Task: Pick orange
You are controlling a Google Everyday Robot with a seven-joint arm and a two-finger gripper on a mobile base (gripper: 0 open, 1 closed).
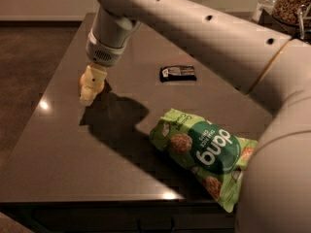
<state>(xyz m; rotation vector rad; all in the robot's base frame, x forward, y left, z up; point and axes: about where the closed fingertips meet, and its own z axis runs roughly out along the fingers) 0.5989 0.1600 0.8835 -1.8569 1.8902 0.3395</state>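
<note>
The orange (81,80) lies at the left of the dark table (53,149). It is almost wholly hidden behind my gripper, and only thin slivers show at the gripper's left and right sides. My gripper (88,95) is cream-coloured, points down at the table and sits right over the orange. The big pale arm (194,28) reaches in from the right and casts a wide shadow on the table.
A green snack bag (201,152) lies at the front right. A small flat black packet (178,73) lies behind it, mid-table. Jars of dry food (291,4) stand at the back right. The table's left edge is close to the orange.
</note>
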